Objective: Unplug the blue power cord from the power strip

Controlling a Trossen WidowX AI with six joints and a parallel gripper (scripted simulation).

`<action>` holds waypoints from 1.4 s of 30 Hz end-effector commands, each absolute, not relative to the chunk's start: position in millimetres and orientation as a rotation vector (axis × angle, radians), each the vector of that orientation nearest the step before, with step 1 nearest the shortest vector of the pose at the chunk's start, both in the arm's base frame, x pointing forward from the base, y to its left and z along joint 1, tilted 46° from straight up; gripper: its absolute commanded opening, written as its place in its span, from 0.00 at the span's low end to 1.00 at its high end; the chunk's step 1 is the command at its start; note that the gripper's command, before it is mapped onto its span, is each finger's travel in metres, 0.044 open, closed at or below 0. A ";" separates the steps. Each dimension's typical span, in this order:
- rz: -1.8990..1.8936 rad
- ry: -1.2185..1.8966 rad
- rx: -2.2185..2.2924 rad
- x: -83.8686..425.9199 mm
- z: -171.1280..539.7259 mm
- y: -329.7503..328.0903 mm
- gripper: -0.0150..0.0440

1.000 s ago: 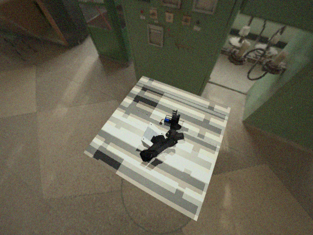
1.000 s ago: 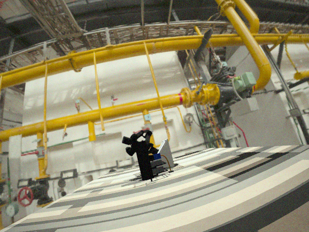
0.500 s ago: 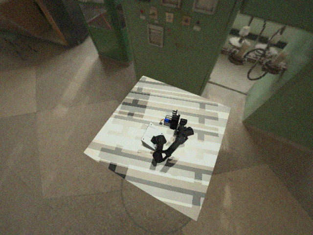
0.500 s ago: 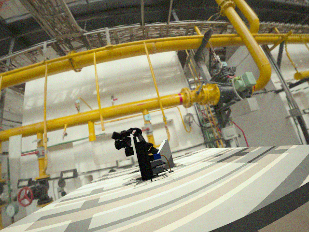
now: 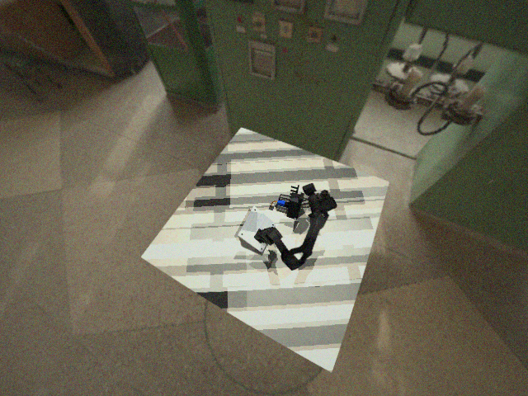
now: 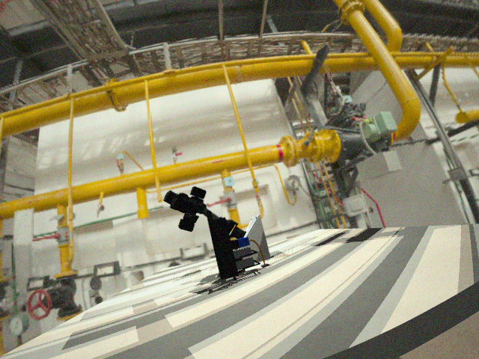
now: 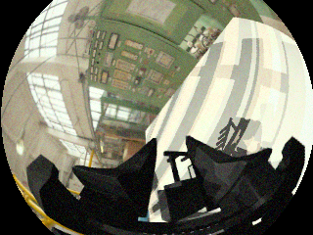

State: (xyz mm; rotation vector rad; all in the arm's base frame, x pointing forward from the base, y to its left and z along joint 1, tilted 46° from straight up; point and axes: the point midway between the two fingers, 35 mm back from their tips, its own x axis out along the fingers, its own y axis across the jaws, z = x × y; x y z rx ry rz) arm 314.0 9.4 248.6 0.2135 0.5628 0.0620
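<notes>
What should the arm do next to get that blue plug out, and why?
Probably swing the gripper back over the blue plug and lower it, fingers on either side. The plug appears to sit in the black power strip, while the fingers stand partly apart with no blue between them in the wrist view, so nothing is gripped yet.

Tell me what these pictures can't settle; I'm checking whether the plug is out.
- Top view: the blue plug is tiny and crowded by the arm; prongs and socket cannot be made out.
- Exterior view: the arm covers part of the power strip; the cord is too thin to trace.
- Wrist view: the fingers are dark shapes, apart; the dark thing beyond them is blurred, and only a small bit of blue shows.
</notes>
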 end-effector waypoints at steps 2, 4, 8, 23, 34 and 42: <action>0.180 0.599 0.060 340.0 242.9 45.3 0.53; 0.209 0.619 0.006 346.8 238.5 56.7 0.53; 0.234 0.688 -0.103 356.0 222.8 73.7 0.53; 0.559 1.250 -1.168 311.8 63.3 117.6 0.53; 0.844 1.673 -1.913 253.5 16.6 69.5 0.53; 0.845 1.673 -1.913 254.3 17.3 68.9 0.53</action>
